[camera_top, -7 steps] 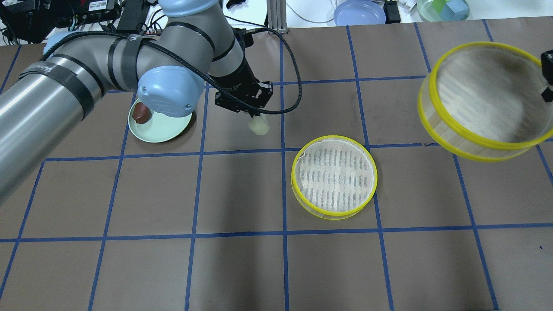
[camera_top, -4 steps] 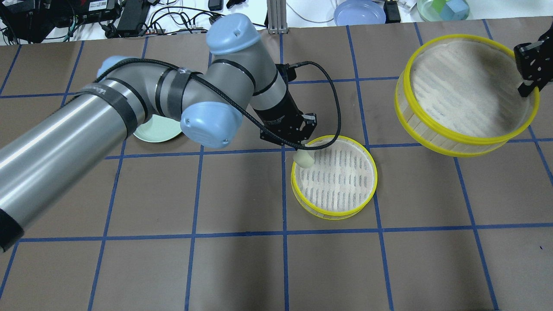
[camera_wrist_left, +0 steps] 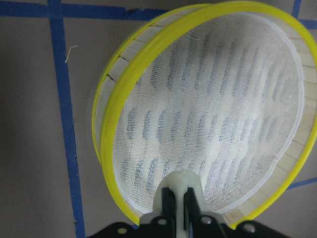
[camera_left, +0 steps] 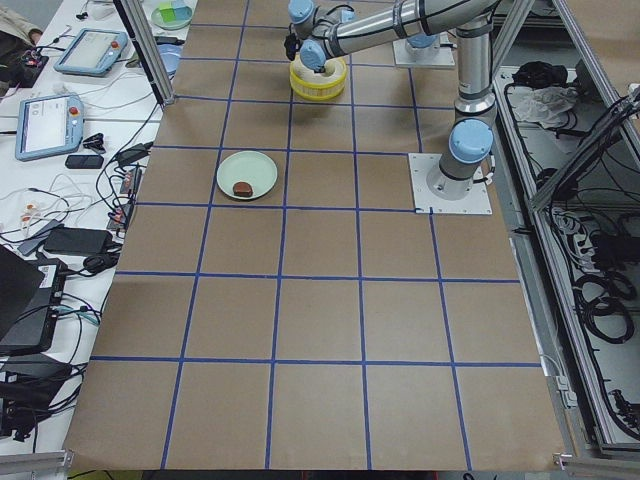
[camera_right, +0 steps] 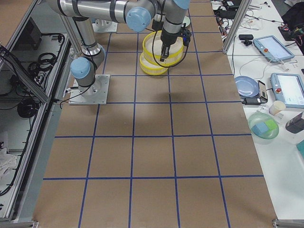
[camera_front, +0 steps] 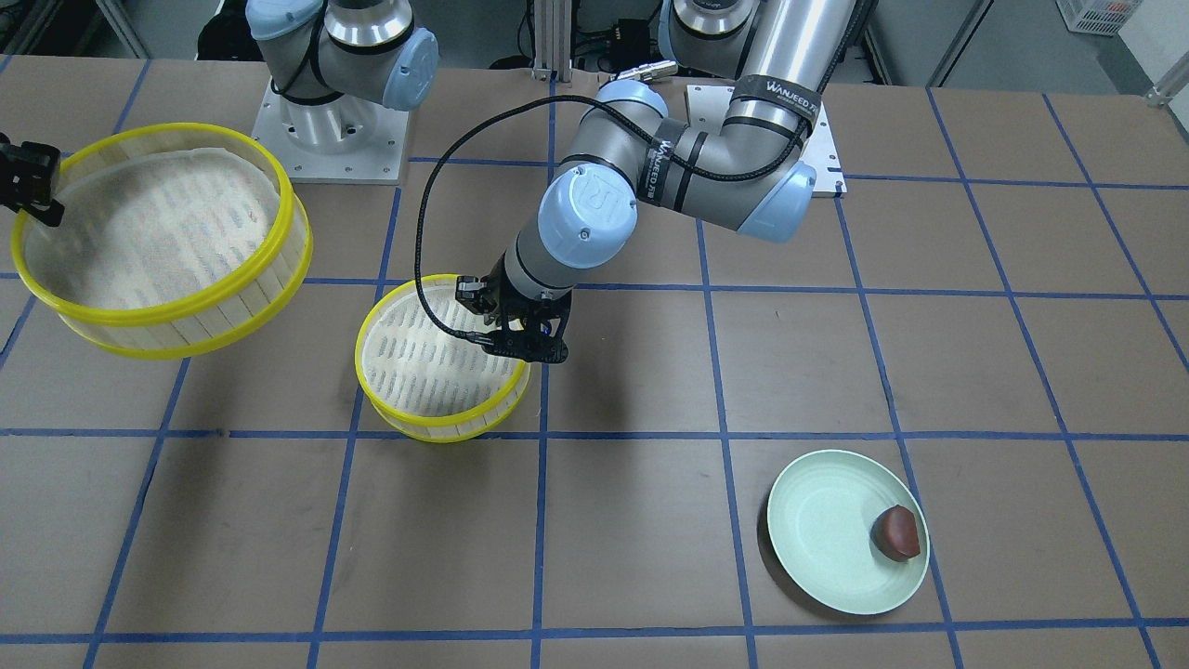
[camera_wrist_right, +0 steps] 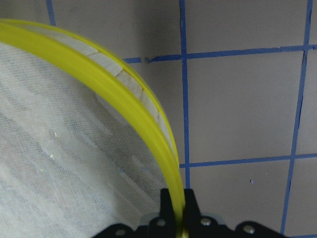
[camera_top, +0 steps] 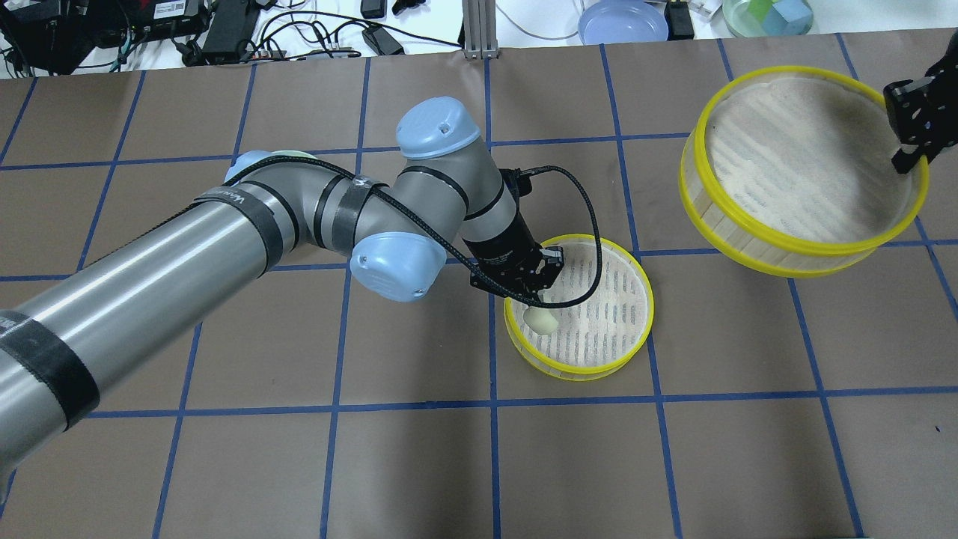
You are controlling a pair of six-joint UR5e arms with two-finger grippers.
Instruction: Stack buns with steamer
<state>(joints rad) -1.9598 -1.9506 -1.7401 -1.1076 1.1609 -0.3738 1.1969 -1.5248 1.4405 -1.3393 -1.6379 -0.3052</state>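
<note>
Brown table (camera_top: 299, 464), cream bun (camera_top: 540, 321) in left pincer (camera_wrist_left: 179, 204)

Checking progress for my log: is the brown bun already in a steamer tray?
No, the brown bun lies on the green plate.

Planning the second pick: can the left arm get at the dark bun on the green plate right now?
Probably not yet: the left pincer is shut on the cream bun over the lower steamer tray. Once freed, likely yes: the dark bun sits uncovered on the green plate, on that arm's side.
</note>
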